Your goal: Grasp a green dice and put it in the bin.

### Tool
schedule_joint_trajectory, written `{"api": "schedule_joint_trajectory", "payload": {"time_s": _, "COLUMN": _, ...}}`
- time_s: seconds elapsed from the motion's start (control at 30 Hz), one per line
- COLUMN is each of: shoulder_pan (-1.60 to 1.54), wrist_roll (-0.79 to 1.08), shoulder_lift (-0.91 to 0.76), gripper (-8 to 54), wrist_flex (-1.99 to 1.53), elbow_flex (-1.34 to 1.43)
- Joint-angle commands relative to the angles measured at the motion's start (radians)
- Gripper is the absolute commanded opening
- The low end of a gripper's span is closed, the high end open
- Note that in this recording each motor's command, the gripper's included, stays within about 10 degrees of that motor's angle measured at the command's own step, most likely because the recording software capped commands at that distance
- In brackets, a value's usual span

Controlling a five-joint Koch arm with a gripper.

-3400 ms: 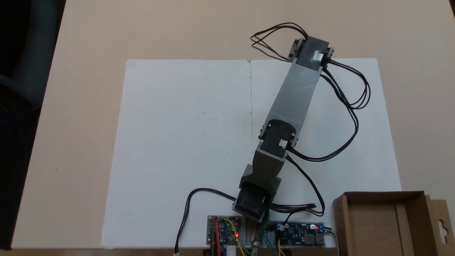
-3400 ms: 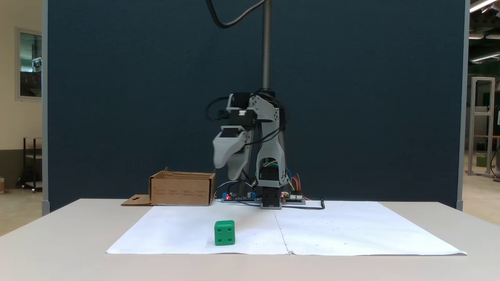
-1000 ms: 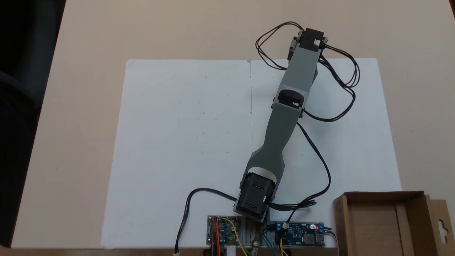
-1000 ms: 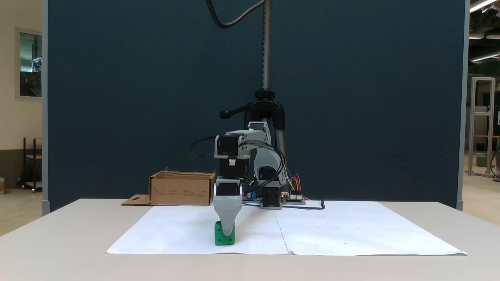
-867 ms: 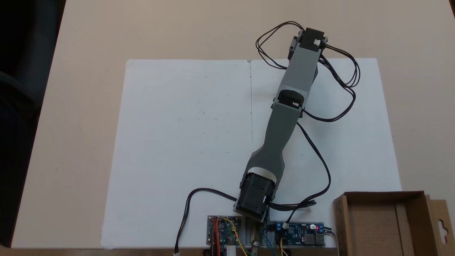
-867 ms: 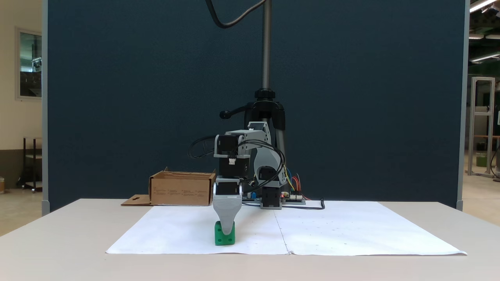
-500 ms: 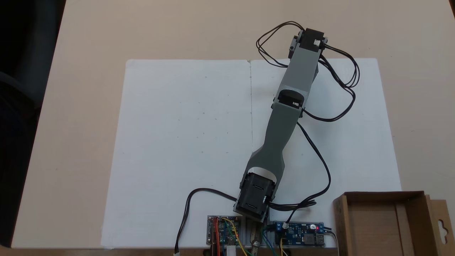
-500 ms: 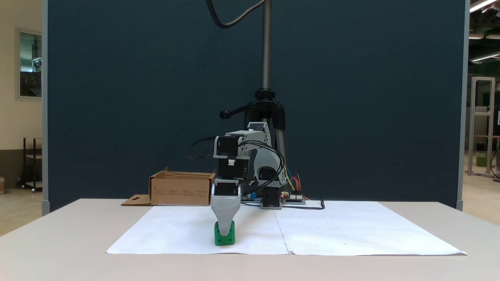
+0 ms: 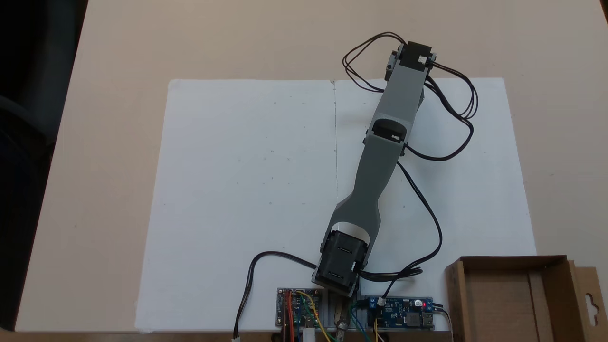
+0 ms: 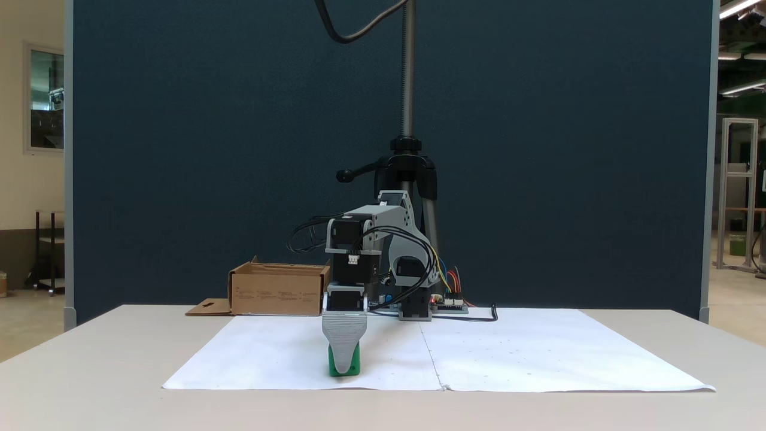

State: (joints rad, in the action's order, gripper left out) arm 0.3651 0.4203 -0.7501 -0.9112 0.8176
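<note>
Fixed views, two: one from above, one level with the table from the front.

Writing: faint print on the front wall of the bin (image 10: 279, 291), too small to read.

Green dice (image 10: 355, 364): on the white paper sheet (image 10: 526, 353), near its front edge in the level view, sitting flat and square to the camera; a cube, so no long axis. Pips hidden behind the gripper.

Gripper (image 10: 344, 366): pointing down at a slant, grey front jaw covering the middle of the dice, tip close to the paper. Second jaw hidden behind it; whether it is clamped on the dice cannot be told.

Bin, second entry (image 9: 516, 300): brown cardboard, at the sheet's lower right corner from above, flap with hang-hole on its right side. Well apart from the dice.

Surface: beige table (image 9: 118, 118), white sheets (image 9: 247, 180) joined at a centre seam. Circuit boards (image 9: 399, 314) with a lit red light by the arm base.

Room: dark blue partition (image 10: 209, 149) behind the table; a hall with ceiling lights beyond.
</note>
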Motion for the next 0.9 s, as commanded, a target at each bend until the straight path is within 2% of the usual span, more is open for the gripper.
{"api": "schedule_joint_trajectory", "payload": {"time_s": 0.0, "shoulder_pan": 0.017, "wrist_roll": 0.089, "shoulder_lift": -0.029, "gripper": 40.9, "wrist_flex": 0.034, "elbow_flex": -0.04}}
{"api": "schedule_joint_trajectory", "payload": {"time_s": 0.5, "shoulder_pan": 0.029, "wrist_roll": 0.091, "shoulder_lift": -0.021, "gripper": 39.5, "wrist_flex": 0.041, "elbow_flex": -0.04}}
{"api": "schedule_joint_trajectory", "payload": {"time_s": 0.6, "shoulder_pan": 0.029, "wrist_roll": 0.089, "shoulder_lift": -0.021, "gripper": 32.5, "wrist_flex": 0.04, "elbow_flex": -0.04}}
{"api": "schedule_joint_trajectory", "payload": {"time_s": 0.73, "shoulder_pan": 0.031, "wrist_roll": 0.089, "shoulder_lift": -0.021, "gripper": 26.9, "wrist_flex": 0.04, "elbow_flex": -0.04}}
{"api": "schedule_joint_trajectory", "payload": {"time_s": 0.87, "shoulder_pan": 0.031, "wrist_roll": 0.091, "shoulder_lift": -0.023, "gripper": 14.7, "wrist_flex": 0.041, "elbow_flex": -0.041}}
